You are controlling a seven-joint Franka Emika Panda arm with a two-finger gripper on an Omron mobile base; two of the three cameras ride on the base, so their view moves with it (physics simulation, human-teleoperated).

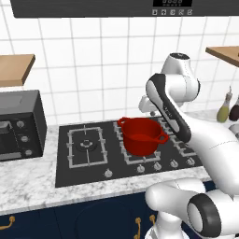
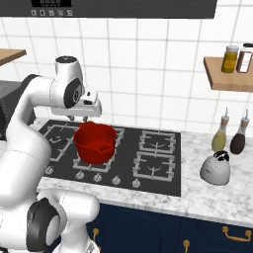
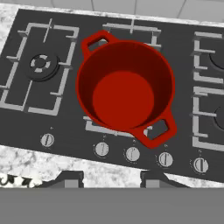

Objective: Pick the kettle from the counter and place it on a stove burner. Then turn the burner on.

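- Counting near to far: five round silver knobs (image 3: 132, 154) line the black glass cooktop's (image 3: 74, 127) near edge.
- Gripper (image 3: 111, 178) hangs above the knobs, its dark fingertips (image 3: 70, 178) standing apart, holding nothing.
- One glossy red two-handled pot (image 3: 124, 89) sits mid-cooktop; the large square stove burner (image 3: 40, 65) to its left is bare.
- One domed silver kettle (image 2: 216, 168) stands on the marbled counter (image 2: 197, 197), right of the cooktop, two bottles (image 2: 220, 138) just behind.

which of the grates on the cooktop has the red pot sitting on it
The middle grates, between the large square grate and the paired right ones, carry the red pot.
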